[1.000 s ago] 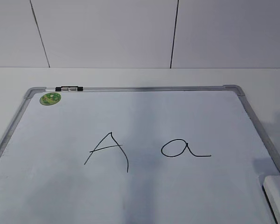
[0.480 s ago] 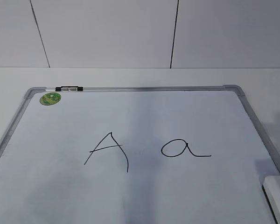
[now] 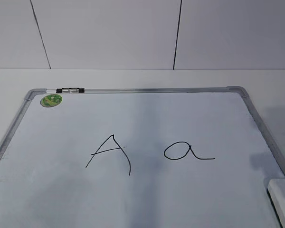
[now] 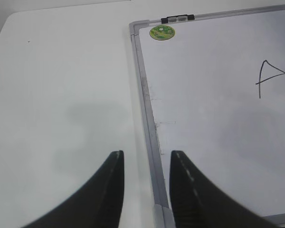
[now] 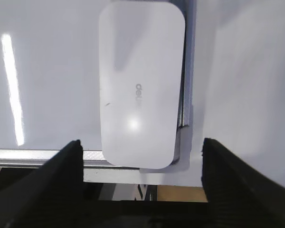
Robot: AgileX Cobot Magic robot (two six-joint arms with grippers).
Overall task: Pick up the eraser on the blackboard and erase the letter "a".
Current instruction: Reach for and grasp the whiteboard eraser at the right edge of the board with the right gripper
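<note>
We see the board (image 3: pixel 133 123) lying flat on the white tabletop (image 3: pixel 133 78), its grey frame running along the far and side edges. A green sticker (image 3: pixel 51 100) sits in its far left corner, and a black-and-silver marker (image 3: pixel 70 90) rests on the far frame just beside it. Near the middle of the board stand a capital "A" (image 3: pixel 111 154) and, to its right and apart from it, the letter "a" (image 3: pixel 185 151), both intact.

The eraser (image 3: pixel 282 199) lies at the board's near right corner; only its white top shows at the edge of the exterior view. From the right wrist we see the eraser (image 5: pixel 140 85) resting against the right frame strip, its near end over the bottom frame. The right tool (image 5: pixel 141 156) hangs above it with its fingers spread wide to either side, touching nothing.

The left tool (image 4: pixel 146 161) hovers over the board's left frame (image 4: pixel 149 118), its two dark fingers parted with the frame strip showing between them, holding nothing. Neither tool shows in the exterior view.
</note>
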